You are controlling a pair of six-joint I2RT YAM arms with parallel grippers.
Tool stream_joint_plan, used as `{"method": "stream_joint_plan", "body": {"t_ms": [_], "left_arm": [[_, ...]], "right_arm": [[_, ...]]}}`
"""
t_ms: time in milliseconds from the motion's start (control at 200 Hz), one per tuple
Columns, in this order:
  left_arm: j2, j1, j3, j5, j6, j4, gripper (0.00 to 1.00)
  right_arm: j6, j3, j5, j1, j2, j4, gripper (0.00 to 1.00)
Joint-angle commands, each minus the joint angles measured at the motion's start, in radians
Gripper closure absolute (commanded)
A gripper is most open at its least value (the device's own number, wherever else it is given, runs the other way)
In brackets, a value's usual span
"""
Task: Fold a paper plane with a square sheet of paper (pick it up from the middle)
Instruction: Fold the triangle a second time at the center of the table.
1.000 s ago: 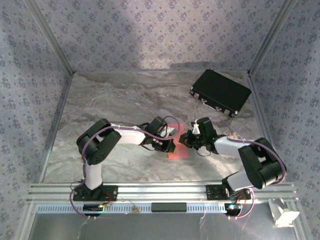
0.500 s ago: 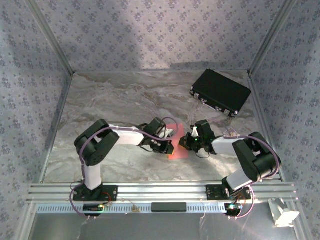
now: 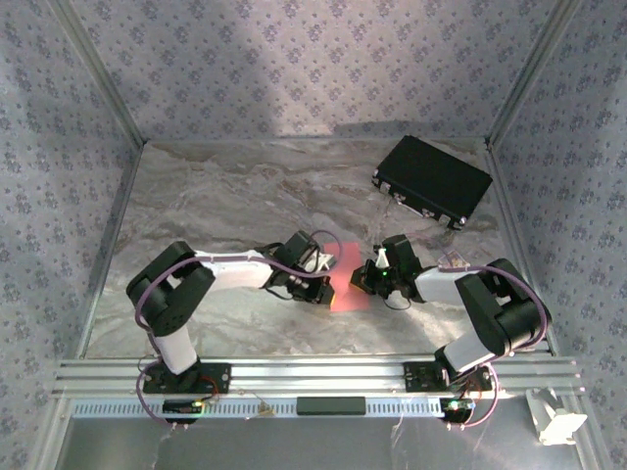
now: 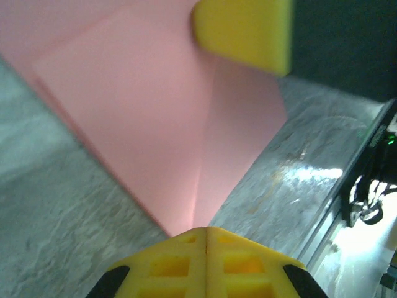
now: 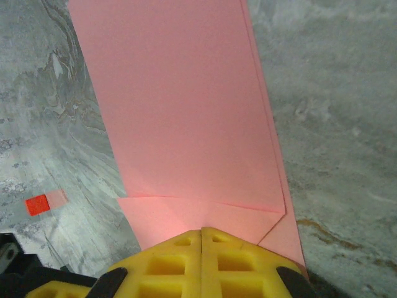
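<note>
Between closed left gripper [image 4: 206,231] and right gripper [image 5: 201,233], folded pink paper [image 5: 186,105]

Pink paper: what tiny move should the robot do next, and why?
Probably slide the shut left end effector forward along the crease to flatten it. The pink paper lies folded on the table, and the shut right end effector sits at its edge, seemingly pinning it.

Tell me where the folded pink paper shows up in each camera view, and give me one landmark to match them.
Top external: the pink paper lies near the middle of the table, towards the front.
Left wrist: the paper runs from the upper left, tapering to bottom centre.
Right wrist: the paper is a tall strip from the top down the centre.
Shared landmark: the grey marbled table under it.
</note>
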Motion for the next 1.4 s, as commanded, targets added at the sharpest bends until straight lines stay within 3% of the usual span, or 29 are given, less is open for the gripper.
{"method": "stream_joint_plan", "body": {"t_ms": [0,215,435,900,1119,1394], "left_arm": [[-0.007,-0.004,0.056,0.013,-0.049,0.069,0.94],[0.1,-0.031,0.163,0.014,-0.012,-0.03,0.92],[0.145,-0.033,0.114,0.003,-0.018,-0.021,0.92],[0.077,-0.041,0.053,-0.036,0.03,-0.075,0.92],[-0.005,-0.032,0.099,-0.187,0.013,-0.047,0.93],[0.056,0.021,0.198,-0.137,0.037,-0.065,0.94]], "right_arm": [[0.002,-0.017,0.088,-0.007,0.022,-0.083,0.99],[0.0,-0.011,0.089,-0.006,0.026,-0.101,0.99],[-0.001,-0.012,0.093,-0.009,0.017,-0.107,0.99],[-0.016,-0.001,0.081,-0.015,0.014,-0.114,0.99],[-0.057,0.033,0.012,-0.014,-0.05,-0.078,0.89],[-0.09,0.055,0.087,-0.036,-0.254,-0.336,0.79]]}}
